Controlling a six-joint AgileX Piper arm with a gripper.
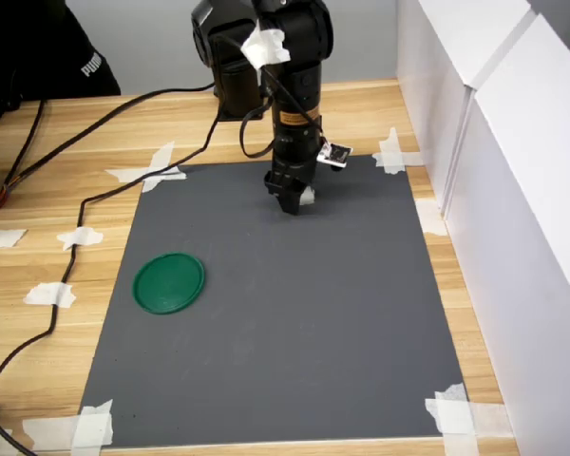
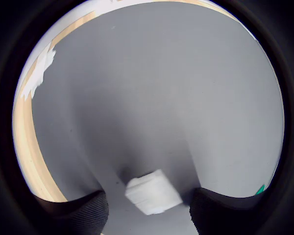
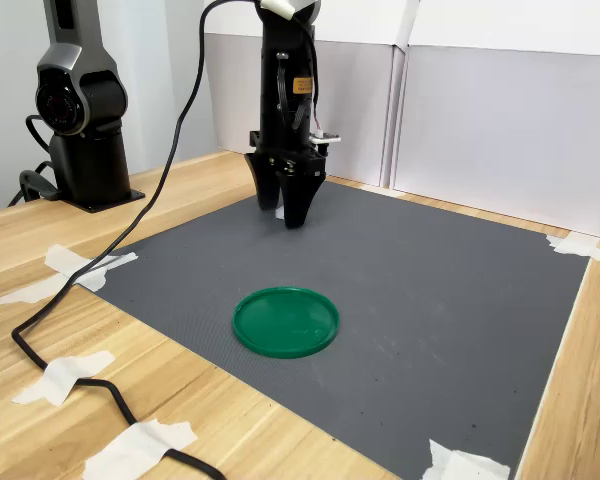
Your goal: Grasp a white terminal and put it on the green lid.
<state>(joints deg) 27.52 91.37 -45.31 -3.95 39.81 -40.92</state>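
The white terminal [image 2: 153, 192] is a small white block lying on the grey mat, between my two fingertips with a gap on each side. My gripper [image 2: 149, 215] is open and points straight down at the far part of the mat [image 1: 266, 313]. In the first exterior view the gripper [image 1: 290, 204] hides most of the terminal [image 1: 308, 197]. In the second exterior view the gripper [image 3: 285, 212] straddles a white speck, the terminal [image 3: 279, 211]. The green lid [image 1: 169, 282] [image 3: 285, 321] lies flat nearer the mat's front, well apart from the gripper. A sliver of the lid [image 2: 260, 189] shows in the wrist view.
White tape scraps [image 1: 157, 171] hold the mat's corners to the wooden table. A black cable [image 1: 76, 228] runs along the first exterior view's left. White panels [image 1: 494, 171] wall the first exterior view's right. A second black arm base [image 3: 80, 110] stands at the second exterior view's left.
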